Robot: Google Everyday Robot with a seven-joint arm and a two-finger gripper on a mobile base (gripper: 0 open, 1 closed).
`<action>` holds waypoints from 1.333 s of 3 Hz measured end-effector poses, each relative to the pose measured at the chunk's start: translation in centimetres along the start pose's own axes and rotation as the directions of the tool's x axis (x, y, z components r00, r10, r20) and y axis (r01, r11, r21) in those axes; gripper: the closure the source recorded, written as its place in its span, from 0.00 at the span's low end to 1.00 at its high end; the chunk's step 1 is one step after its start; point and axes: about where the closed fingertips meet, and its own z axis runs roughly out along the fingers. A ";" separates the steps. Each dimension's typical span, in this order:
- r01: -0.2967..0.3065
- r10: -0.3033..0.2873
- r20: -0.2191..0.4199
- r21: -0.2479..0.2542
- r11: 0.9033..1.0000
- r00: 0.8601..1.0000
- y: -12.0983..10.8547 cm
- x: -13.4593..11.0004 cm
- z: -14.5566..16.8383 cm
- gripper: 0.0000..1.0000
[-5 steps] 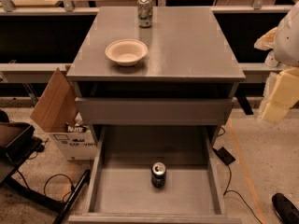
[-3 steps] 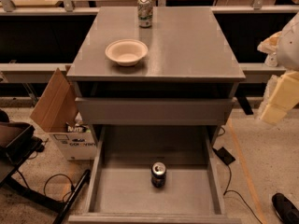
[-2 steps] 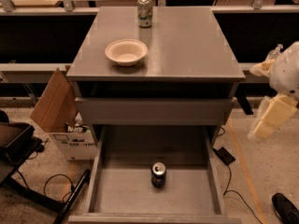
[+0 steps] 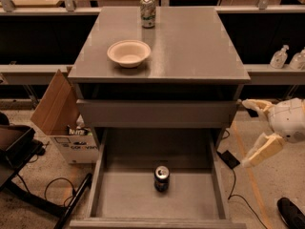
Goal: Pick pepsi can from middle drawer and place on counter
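Note:
The pepsi can (image 4: 161, 178) stands upright on the floor of the pulled-out middle drawer (image 4: 119, 194), near its centre. The counter (image 4: 190, 46) is the grey top of the cabinet above. My gripper (image 4: 245, 133) hangs to the right of the cabinet, level with the drawer fronts and apart from them. Its two cream fingers (image 4: 261, 150) are spread wide and hold nothing. It is well to the right of the can and higher than it.
A cream bowl (image 4: 128, 53) and a green-and-white can (image 4: 148, 11) stand on the counter's left and back. A shut drawer front (image 4: 157, 113) sits above the open one. A cardboard box (image 4: 64, 123) stands at the left, with cables on the floor and bottles (image 4: 279, 57) on a right shelf.
My gripper has moved down and to the left, from the right edge at counter height to beside the drawer fronts. The can, bowl and drawer have not moved.

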 end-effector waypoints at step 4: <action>-0.038 0.036 0.072 0.027 0.999 0.997 1.1 5.9 12.4 0.00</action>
